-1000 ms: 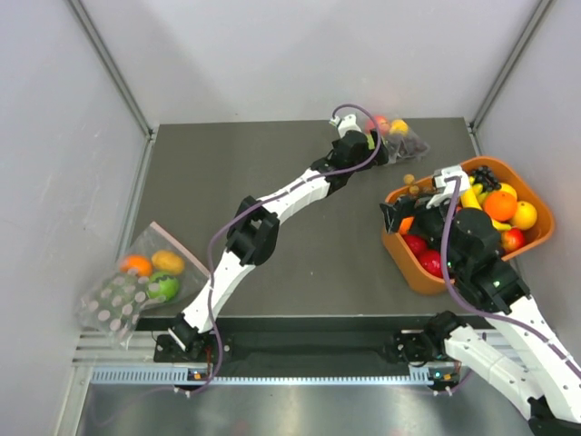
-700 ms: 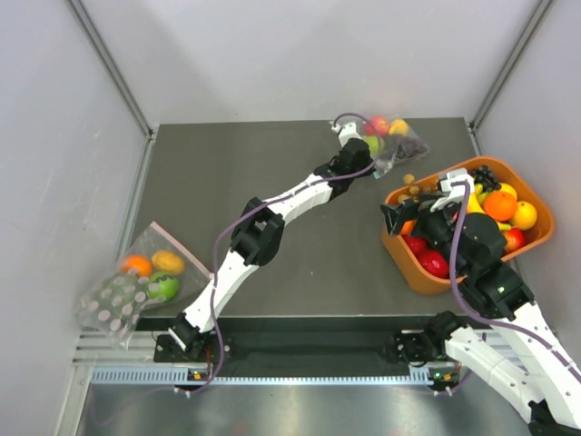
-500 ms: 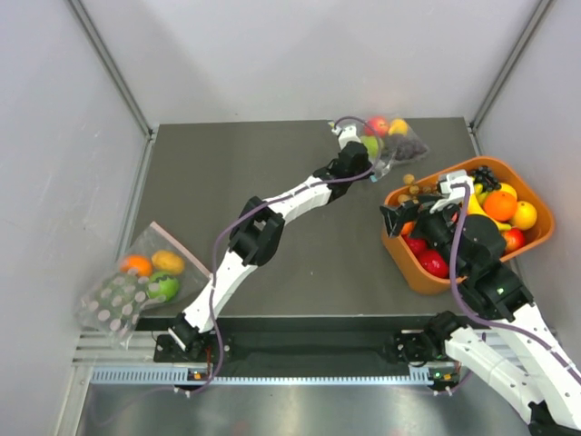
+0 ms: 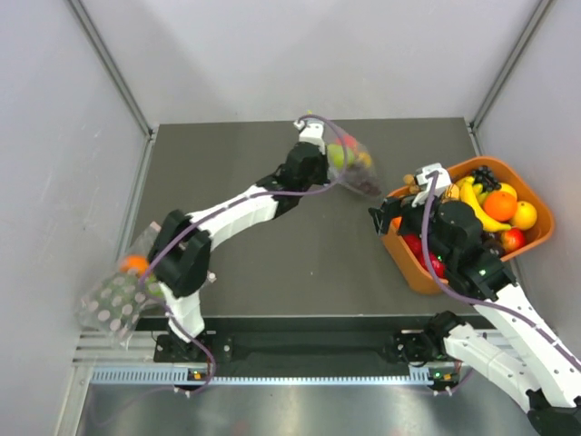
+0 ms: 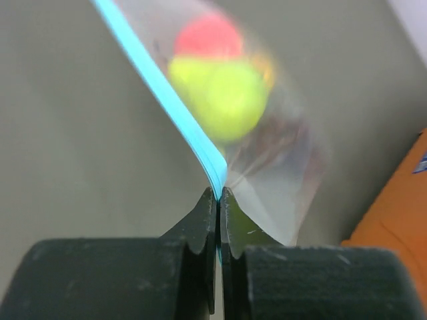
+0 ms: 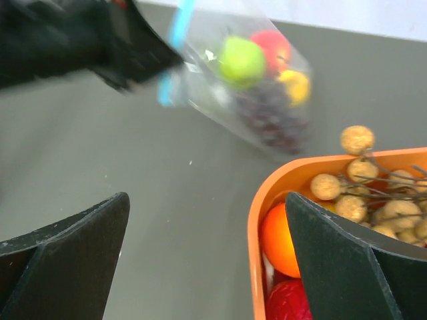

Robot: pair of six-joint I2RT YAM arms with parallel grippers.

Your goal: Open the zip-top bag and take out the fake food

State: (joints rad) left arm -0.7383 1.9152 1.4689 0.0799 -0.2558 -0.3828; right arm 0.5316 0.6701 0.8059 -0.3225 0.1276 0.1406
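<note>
The zip-top bag [image 4: 350,168] is clear, with a teal-blue zip strip [image 5: 167,107]. My left gripper [image 5: 219,195] is shut on that strip, and the bag hangs from it over the back middle of the table, blurred by motion. Inside it is the fake food: a red apple [image 5: 208,37], a lime-green fruit [image 5: 227,93], a yellow lemon [image 6: 295,85] and dark grapes [image 6: 267,117]. In the top view the left gripper [image 4: 316,145] sits at the bag's left end. My right gripper [image 6: 207,220] is open and empty, hovering by the orange bowl's left rim, apart from the bag.
An orange bowl [image 4: 410,272] full of other fruit stands at the right. A second clear bag [image 4: 109,304] with fruit lies on the table's front left corner, partly behind the left arm's elbow. Grey walls close in the table on three sides.
My left gripper has shut on the zip strip and carried the bag from the back right toward the left and nearer. The right arm has shifted slightly left.
</note>
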